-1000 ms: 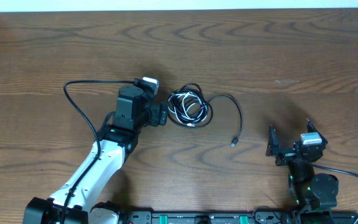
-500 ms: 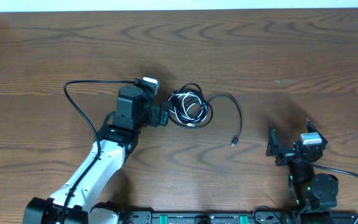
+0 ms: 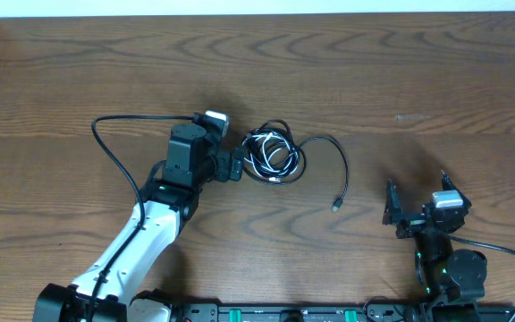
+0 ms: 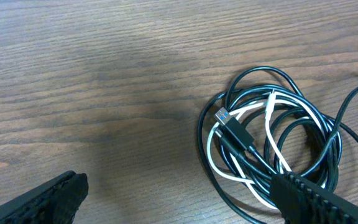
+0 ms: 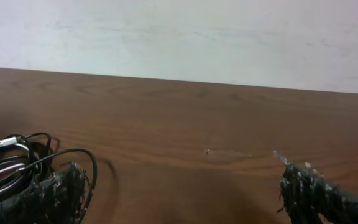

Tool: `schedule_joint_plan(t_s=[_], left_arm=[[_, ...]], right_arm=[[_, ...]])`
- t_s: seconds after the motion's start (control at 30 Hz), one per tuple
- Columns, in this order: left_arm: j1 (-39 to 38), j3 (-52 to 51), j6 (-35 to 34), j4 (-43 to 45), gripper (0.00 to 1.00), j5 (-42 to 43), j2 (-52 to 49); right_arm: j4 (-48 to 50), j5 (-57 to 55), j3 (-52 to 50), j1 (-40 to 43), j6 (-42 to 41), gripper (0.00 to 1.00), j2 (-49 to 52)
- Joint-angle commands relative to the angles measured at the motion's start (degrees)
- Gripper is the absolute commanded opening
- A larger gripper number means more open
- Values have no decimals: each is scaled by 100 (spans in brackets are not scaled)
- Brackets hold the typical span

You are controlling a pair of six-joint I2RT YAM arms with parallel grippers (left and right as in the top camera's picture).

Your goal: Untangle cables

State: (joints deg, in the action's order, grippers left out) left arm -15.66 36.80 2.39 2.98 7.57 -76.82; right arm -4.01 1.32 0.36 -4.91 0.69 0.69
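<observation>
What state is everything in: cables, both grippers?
cables: black and white strands coiled into one tangle, lying flat.
black tail: arcs out of the tangle, plug end lying free.
left gripper: open, at the tangle's edge, gripping nothing.
right gripper: open, empty, well apart from the cables.

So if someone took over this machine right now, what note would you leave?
Left gripper open, empty, at the left edge of the cables.
Right gripper open, empty, parked off to the right.
Cables: one black-and-white tangle, one black end trailing right to its plug.
Done: nothing separated yet. Left: pull each cord free.
</observation>
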Motion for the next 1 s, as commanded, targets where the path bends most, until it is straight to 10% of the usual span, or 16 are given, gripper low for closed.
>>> schedule_joint_plan(t_s=[0.0,0.97], left_arm=[[-24,98,35,-55,98,-7,-33],[-24,98,59,-229,98,-140,-22]], right_arm=[[-28,31,-4,-44,68,99,-31],[-26,31,-4,-44,68,99,-31]])
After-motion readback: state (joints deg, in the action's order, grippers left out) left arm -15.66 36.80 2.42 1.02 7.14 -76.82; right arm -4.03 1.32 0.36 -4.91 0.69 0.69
